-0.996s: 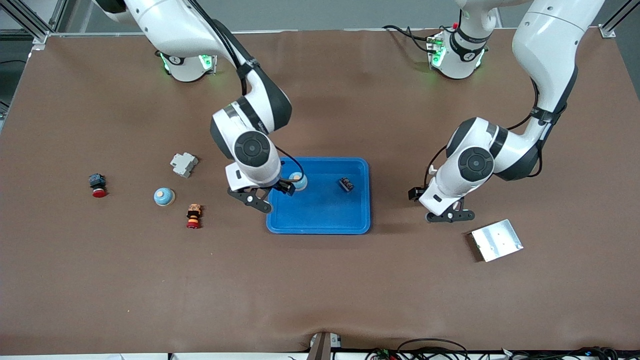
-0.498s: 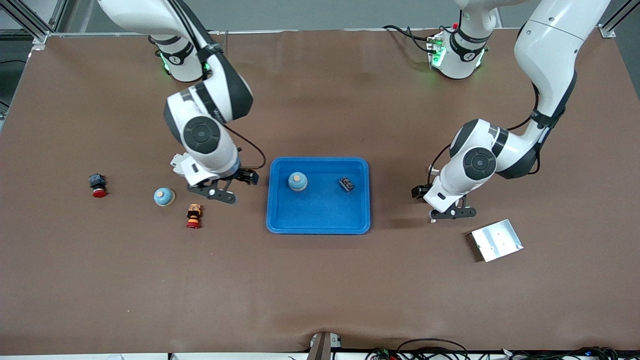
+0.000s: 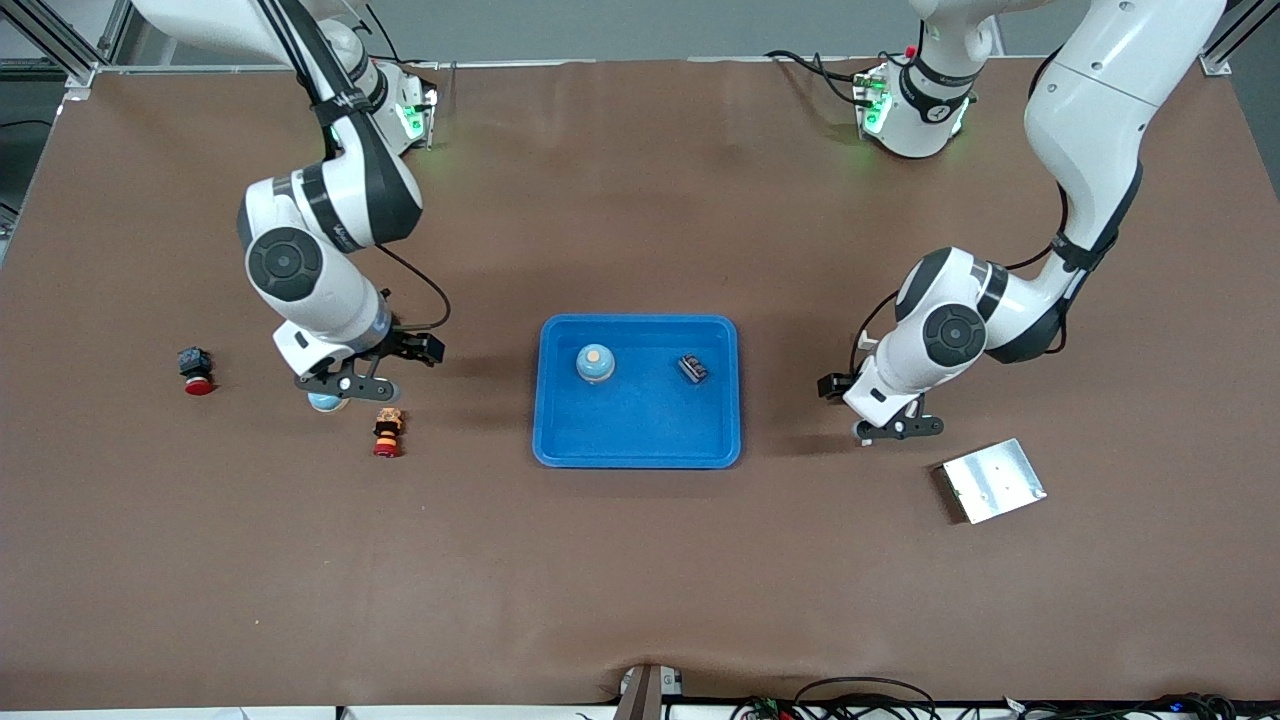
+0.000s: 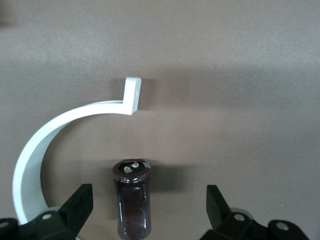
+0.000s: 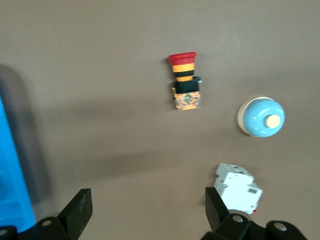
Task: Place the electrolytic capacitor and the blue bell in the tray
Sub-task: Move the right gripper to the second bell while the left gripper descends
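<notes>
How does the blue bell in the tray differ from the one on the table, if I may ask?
The tray bell sits in the blue tray; the table bell rests on the brown table. The right end effector hovers over the table bell; nothing covers the tray bell. Both are blue domes with pale buttons.

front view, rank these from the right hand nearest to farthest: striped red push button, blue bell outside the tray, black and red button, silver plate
1. blue bell outside the tray: on the table right under the right hand.
2. striped red push button: beside the bell, nearer the front camera.
3. black and red button: toward the right arm's end of the table.
4. silver plate: toward the left arm's end.
</notes>
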`<state>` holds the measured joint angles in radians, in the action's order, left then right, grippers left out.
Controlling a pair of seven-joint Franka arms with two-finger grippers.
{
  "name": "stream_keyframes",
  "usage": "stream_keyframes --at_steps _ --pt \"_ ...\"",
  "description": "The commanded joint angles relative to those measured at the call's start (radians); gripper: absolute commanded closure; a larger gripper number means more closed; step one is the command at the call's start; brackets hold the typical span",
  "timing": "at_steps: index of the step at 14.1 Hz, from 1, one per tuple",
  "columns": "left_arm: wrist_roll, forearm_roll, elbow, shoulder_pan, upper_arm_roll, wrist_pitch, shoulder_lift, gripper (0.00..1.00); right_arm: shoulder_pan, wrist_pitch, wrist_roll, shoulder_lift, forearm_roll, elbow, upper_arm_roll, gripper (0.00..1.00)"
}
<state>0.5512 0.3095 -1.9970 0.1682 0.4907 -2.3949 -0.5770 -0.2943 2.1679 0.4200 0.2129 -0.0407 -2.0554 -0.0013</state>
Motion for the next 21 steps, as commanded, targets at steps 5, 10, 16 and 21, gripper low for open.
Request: stream_keyframes --at_steps 5,10,16,21 --pt "0.006 0.016 -0.02 0.014 0.006 -0.015 -0.007 0.0 0.182 0.222 -0.274 -0.061 -0.01 -0.196 0.018 0.0" --pt "0.006 0.017 -0.02 0.016 0.006 -0.013 -0.007 0.19 0.263 0.36 -0.42 -0.037 -0.01 -0.255 0.018 0.0" --pt "0.007 0.017 -0.019 0.03 0.006 -0.013 -0.007 0.7 0.342 0.452 -0.529 0.072 -0.011 -0.239 0.018 0.0" --pt "0.007 0.017 -0.014 0.03 0.006 -0.013 -0.007 0.98 0.348 0.493 -0.53 0.131 -0.008 -0.207 0.02 0.0"
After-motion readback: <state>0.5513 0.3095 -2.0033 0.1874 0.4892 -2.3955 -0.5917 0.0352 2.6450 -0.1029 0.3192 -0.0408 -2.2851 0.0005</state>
